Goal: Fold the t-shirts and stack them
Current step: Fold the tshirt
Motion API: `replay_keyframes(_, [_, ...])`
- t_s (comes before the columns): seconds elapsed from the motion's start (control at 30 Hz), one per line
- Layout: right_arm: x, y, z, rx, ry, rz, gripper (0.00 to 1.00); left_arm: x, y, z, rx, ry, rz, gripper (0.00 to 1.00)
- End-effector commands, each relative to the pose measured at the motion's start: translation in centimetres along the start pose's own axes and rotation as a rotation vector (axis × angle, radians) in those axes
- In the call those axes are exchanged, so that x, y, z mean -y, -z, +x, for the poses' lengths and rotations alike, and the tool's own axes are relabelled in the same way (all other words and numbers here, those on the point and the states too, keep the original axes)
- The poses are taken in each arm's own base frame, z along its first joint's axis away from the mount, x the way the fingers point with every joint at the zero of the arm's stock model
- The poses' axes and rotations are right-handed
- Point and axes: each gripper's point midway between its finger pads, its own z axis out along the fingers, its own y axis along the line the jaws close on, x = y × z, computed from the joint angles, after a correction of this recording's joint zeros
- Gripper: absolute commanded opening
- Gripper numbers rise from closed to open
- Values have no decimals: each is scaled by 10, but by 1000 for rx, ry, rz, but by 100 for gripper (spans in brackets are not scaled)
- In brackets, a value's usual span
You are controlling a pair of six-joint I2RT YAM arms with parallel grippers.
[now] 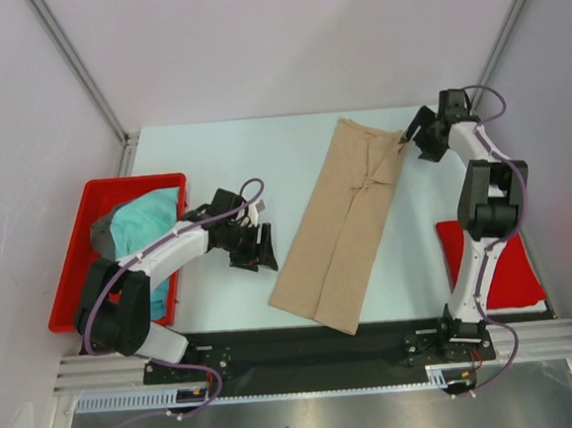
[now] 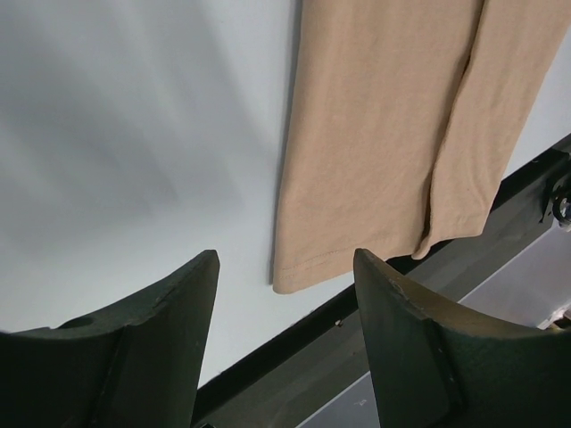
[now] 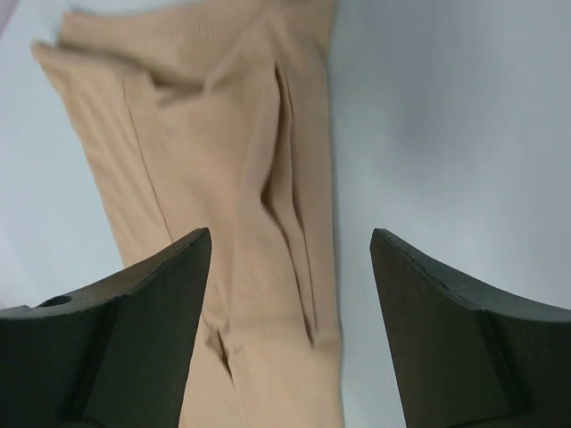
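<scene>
The tan pair of trousers lies in a long folded strip aslant the tabletop; I hold the left gripper wide and empty beside its near half, the right gripper wide at its far end, seemingly poised for a crosswise fold.

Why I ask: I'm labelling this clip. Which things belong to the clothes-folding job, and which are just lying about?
Belongs to the job:
tan trousers, folded into a long strip
teal t-shirt, in the red tray
dark grey t-shirt, also in that tray

Just lying about:
the red tray itself
red mat, on the right side
</scene>
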Motion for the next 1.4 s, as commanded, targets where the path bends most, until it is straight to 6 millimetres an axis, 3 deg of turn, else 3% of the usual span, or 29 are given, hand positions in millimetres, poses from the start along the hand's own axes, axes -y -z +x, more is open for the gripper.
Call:
replay_keyframes(0.0, [-20,-25,-35,29,28,-88,78,2,0,-7,14,22,-12,68])
replay_keyframes(0.03, [-20,-30,-39,26,30,-89,78,2,-1,-7,15,28,-18,68])
replay_keyframes(0.07, [-13,-48,-34,2,28,-80,78,2,0,-10,21,30,-22,67])
replay_keyframes(0.1, [-20,-49,-44,23,35,-98,77,1,-1,-11,19,35,-30,67])
replay_keyframes(0.2, [-12,-69,-41,2,29,-85,76,2,1,-20,35,37,-42,66])
replay_keyframes(0.4, [-10,-86,-47,25,12,-99,70,4,-3,-28,36,60,-37,65])
replay_keyframes(0.53, [-10,-102,-46,27,5,-108,58,3,-5,-28,30,65,-42,64])
replay_keyframes(0.6, [-18,-107,-48,40,10,-132,54,1,-6,-28,28,71,-50,64])
replay_keyframes(0.67, [-30,-118,-44,40,28,-173,40,0,-8,-27,24,77,-52,64])
replay_keyframes(0.73, [-55,-119,-56,81,53,-235,24,-1,-9,-26,18,83,-56,64])
replay_keyframes(0.77, [-63,-135,-41,48,64,-260,21,-1,-9,-26,18,86,-60,64])
replay_keyframes(0.8, [-85,-128,-57,92,86,-310,18,-2,-9,-25,16,90,-61,64])
replay_keyframes(0.87, [-105,-133,-54,98,87,-363,12,-2,-9,-25,14,91,-66,64])
replay_keyframes(0.97, [-131,-137,-54,141,74,-436,11,-4,-10,-24,7,95,-74,64])
replay_keyframes(1.07, [-143,-136,-58,164,32,-478,14,-5,-11,-24,8,98,-75,64])
replay_keyframes(1.13, [-146,-133,-60,158,11,-481,28,-4,-11,-25,11,102,-71,64])
replay_keyframes(1.2, [-140,-130,-61,154,12,-429,46,-3,-12,-25,13,103,-63,64])
replay_keyframes(1.3, [-112,-112,-61,105,4,-307,58,0,-11,-28,27,95,-47,64])
replay_keyframes(1.33, [-106,-93,-76,134,27,-281,60,1,-12,-28,29,92,-42,64])
replay_keyframes(1.37, [-95,-90,-70,110,34,-251,61,1,-12,-28,33,90,-37,64])
